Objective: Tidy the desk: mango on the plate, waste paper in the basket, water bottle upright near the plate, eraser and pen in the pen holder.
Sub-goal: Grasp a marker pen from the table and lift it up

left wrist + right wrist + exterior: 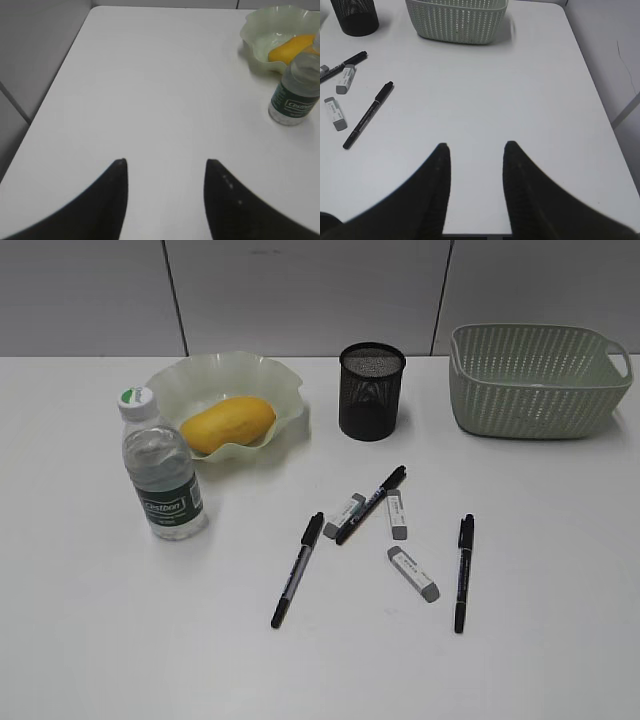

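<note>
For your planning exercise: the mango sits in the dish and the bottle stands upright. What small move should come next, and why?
Probably the right gripper, open and empty, should reach for the nearest pen. Three pens and three erasers lie loose on the desk; the pen holder awaits them.

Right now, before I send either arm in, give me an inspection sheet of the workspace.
Surface: white desk, flat, dry.
Job's things: mango in the plate; water bottle upright beside the plate; pen holder upright; basket at the back right; three pens and three erasers loose on the desk; waste paper not seen.
Clutter: nothing seen.
Grippers: left gripper and right gripper open, empty, above bare desk.
Cables: nothing seen.
Surroundings: grey panelled wall.
</note>
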